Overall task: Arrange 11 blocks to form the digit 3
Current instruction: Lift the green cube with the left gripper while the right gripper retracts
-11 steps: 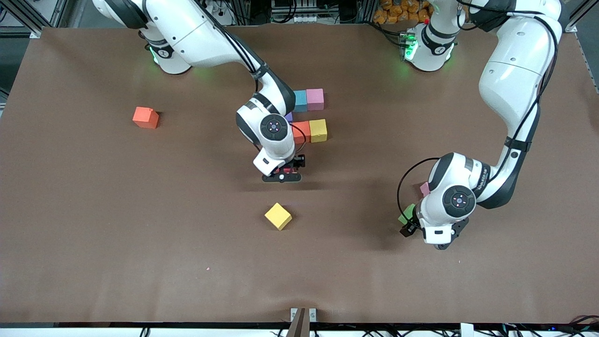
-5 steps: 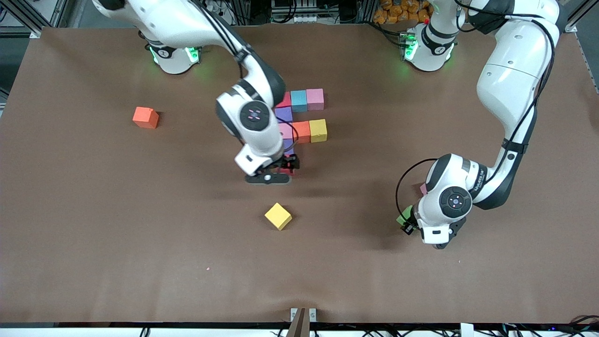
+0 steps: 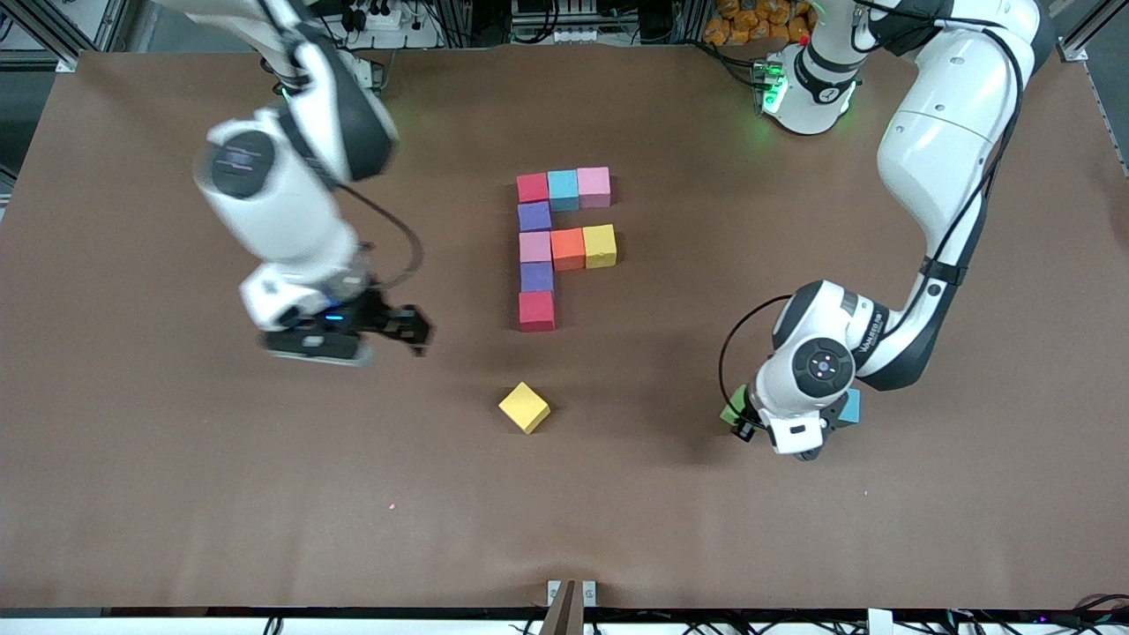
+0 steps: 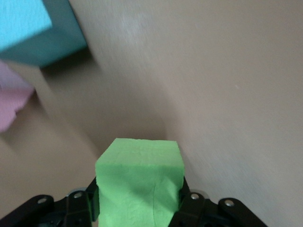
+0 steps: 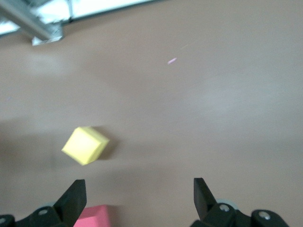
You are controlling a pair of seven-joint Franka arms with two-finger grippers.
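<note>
- The digit 3 (image 3: 564, 247) is partly built at the middle of the bench (image 3: 176, 494): a column of five blocks, red (image 3: 532, 187), purple (image 3: 534, 216), pink (image 3: 534, 247), purple (image 3: 536, 277) and red (image 3: 536, 310), runs toward the front camera.
- A teal-blue block (image 3: 563, 190) and a pink block (image 3: 594, 186) extend the bar farthest from the camera toward the left arm's end; an orange block (image 3: 568, 249) and a yellow block (image 3: 600, 245) extend the middle bar the same way. All nine touch their neighbours.
- A loose yellow block (image 3: 524, 407), turned at an angle, lies nearer the camera than the column, well apart from it.
- The left claw (image 3: 736, 422) is clamped on a green block (image 4: 139, 182), low over the bench toward the left arm's end.
- Just beside it lie a loose teal-blue block (image 3: 850, 407), partly hidden by the wrist, and a pink block (image 4: 12, 101) seen only in the left wrist view.
- The right claw (image 3: 414, 331) hangs with fingers (image 5: 75, 198) apart and nothing between them, over bare bench toward the right arm's end of the figure.
</note>
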